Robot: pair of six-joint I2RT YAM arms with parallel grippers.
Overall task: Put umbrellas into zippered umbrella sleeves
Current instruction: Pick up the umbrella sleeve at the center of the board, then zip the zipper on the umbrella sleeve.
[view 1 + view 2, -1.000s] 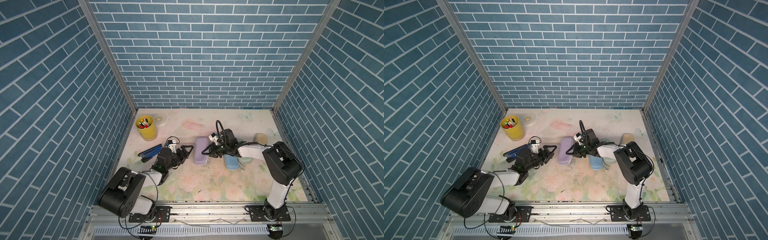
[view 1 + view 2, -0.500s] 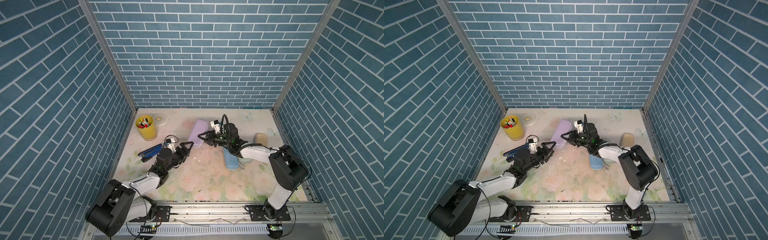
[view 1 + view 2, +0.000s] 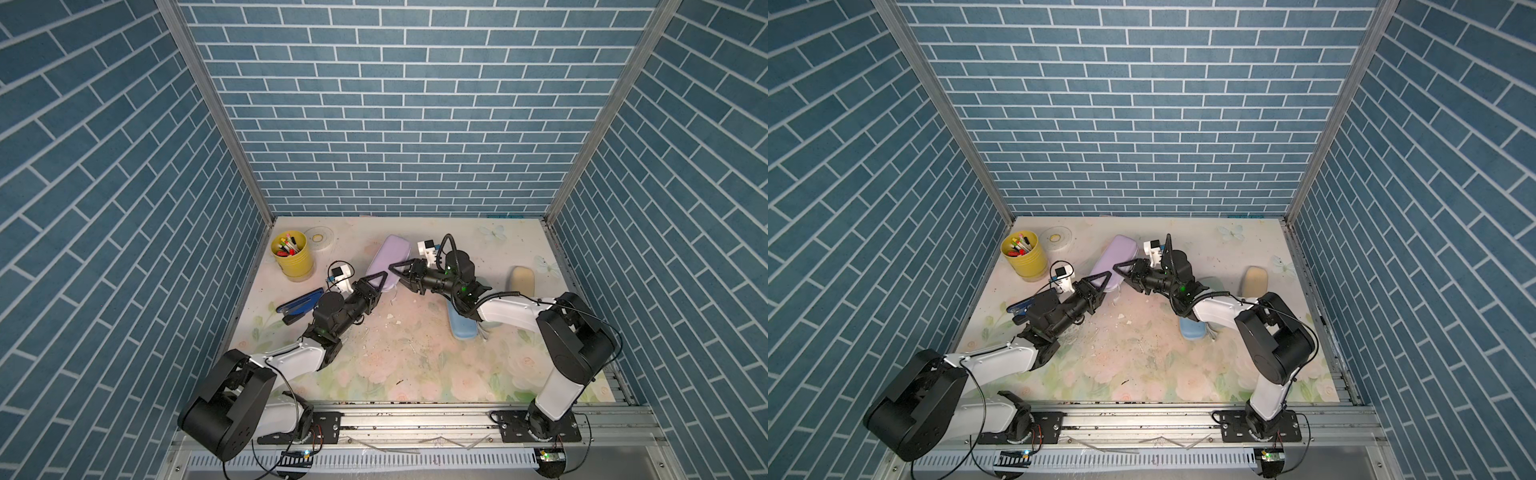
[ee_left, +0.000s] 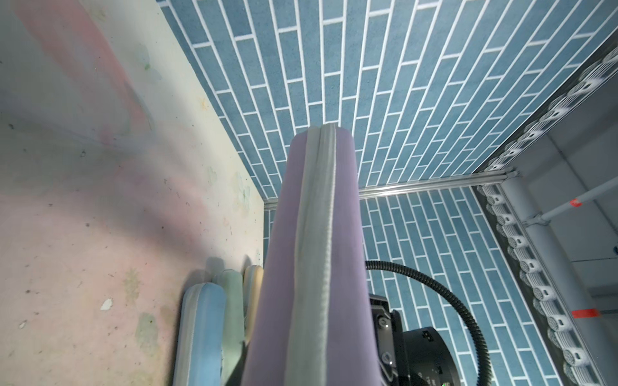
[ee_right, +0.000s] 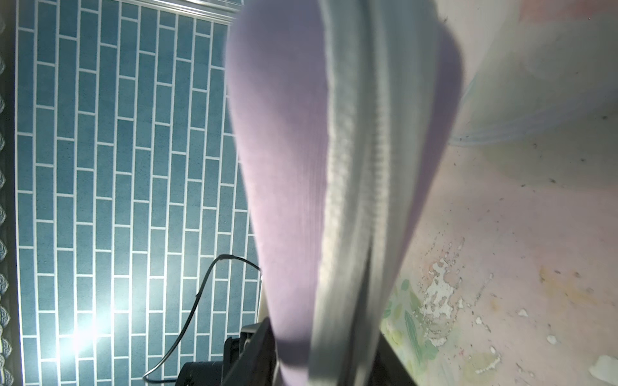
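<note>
Near the yellow cup (image 3: pixel 293 262), left pincer (image 3: pixel 379 280) clenched the lilac sleeve (image 3: pixel 390 255); whether right pincer (image 3: pixel 399 274) gripped was unclear; mistimed release risked dropping it.

A yellow cylindrical cup of coloured pens (image 3: pixel 292 262) stands at the far-left corner of the floral-printed worktop (image 3: pixel 415 353). Just beside it lies a clear roll of tape (image 3: pixel 319 239). A dark blue stapler (image 3: pixel 297 305) lies nearer the front.

Four sleeves (image 4: pixel 311 267) (image 4: pixel 200 334) (image 4: pixel 232 300) (image 4: pixel 253 284), one cup (image 3: pixel 296 266), one stapler (image 3: pixel 298 305), one tape roll (image 3: pixel 319 240)
</note>
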